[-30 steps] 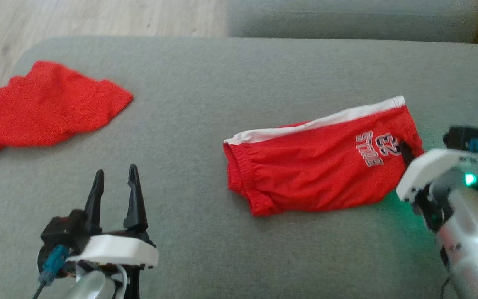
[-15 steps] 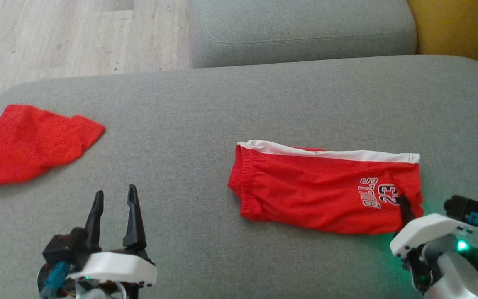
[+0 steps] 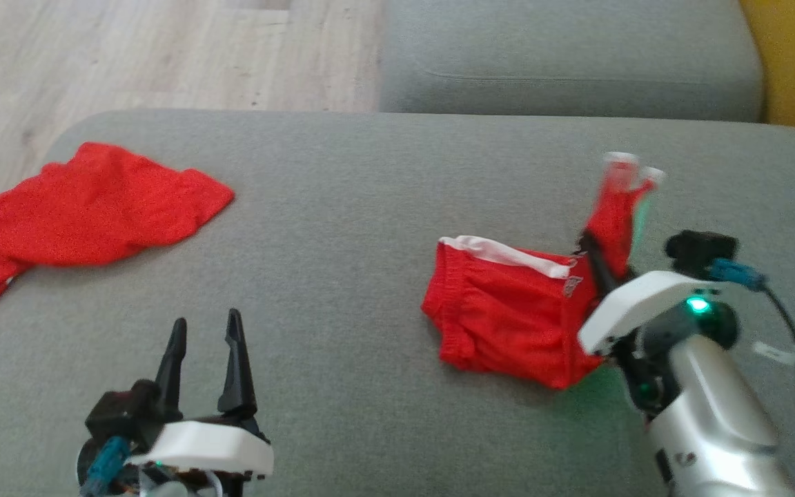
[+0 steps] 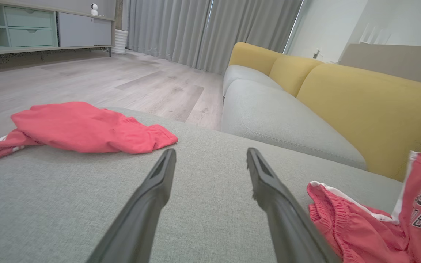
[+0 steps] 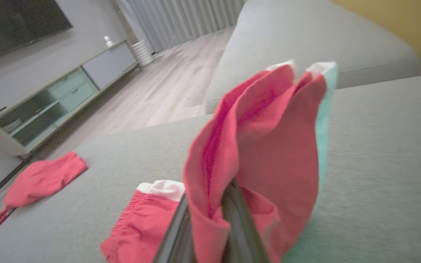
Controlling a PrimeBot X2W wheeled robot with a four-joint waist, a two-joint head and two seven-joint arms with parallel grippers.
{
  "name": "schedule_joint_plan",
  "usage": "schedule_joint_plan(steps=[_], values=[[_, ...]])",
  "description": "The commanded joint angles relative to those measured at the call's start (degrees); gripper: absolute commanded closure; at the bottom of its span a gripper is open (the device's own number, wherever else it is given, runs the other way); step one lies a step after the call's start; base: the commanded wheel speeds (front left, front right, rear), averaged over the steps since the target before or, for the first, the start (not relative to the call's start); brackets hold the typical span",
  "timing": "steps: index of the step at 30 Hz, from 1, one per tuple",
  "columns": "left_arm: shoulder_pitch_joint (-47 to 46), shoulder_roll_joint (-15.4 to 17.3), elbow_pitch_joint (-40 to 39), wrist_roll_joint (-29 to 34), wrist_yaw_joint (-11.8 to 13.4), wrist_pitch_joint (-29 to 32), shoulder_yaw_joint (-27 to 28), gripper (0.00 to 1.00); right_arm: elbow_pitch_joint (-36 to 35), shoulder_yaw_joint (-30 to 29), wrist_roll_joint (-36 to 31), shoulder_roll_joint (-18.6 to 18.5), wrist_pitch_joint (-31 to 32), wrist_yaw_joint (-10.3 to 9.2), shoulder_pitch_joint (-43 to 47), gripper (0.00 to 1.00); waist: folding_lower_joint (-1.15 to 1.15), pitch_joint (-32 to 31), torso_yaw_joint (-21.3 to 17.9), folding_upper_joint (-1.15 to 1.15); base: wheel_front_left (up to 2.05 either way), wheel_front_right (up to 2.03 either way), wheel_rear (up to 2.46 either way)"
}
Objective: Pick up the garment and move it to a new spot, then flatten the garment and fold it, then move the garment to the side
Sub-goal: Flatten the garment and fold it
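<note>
The garment, red shorts with a white side stripe, lies on the grey sofa seat right of centre. My right gripper is shut on its leg end and holds that end raised above the rest, hem pointing up. In the right wrist view the pinched cloth stands up over the right gripper and hides the fingertips. The waistband part stays flat on the seat. My left gripper is open and empty at the lower left, well clear of the shorts. The left wrist view has the left gripper and the shorts at its lower right.
A second red garment lies crumpled at the seat's left edge. Another grey cushion sits behind, with a yellow backrest to the right. Wooden floor lies beyond the far left edge.
The head camera has shifted. My right gripper has lifted the printed leg end off the seat and carried it toward the waistband, so the shorts look shorter. The left gripper stays put.
</note>
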Motion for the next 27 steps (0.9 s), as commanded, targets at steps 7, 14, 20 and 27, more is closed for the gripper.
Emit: schedule_joint_plan(steps=[7, 14, 20, 27], values=[[-3.52, -0.74, -0.46, 0.97, -1.03, -0.59, 1.99, 0.00, -1.83, 14.39, 4.97, 0.85, 3.31, 0.39, -2.25, 1.00, 0.00, 0.20, 4.31, 0.00, 0.00, 0.00, 0.00], [-2.83, -1.28, 0.01, 1.18, -1.40, -0.64, 2.52, 0.00, 2.17, 19.86, 6.79, 0.85, 3.03, 0.39, -3.03, 1.00, 0.00, 0.28, 4.77, 0.00, 0.00, 0.00, 0.00], [-2.43, -1.50, 0.23, 1.30, -1.86, -0.67, 2.85, 0.00, 3.12, 24.31, 9.12, 0.86, 1.93, 0.39, -3.54, 0.00, 0.00, 0.07, 4.13, 0.00, 0.00, 0.00, 0.00], [-1.84, -2.61, 0.84, 1.49, -2.49, -0.67, 1.56, 0.00, 0.15, 27.20, 11.62, 0.86, -1.25, 0.39, -2.99, 0.00, 0.00, -0.85, 2.44, 0.00, 0.00, 0.00, 0.00]])
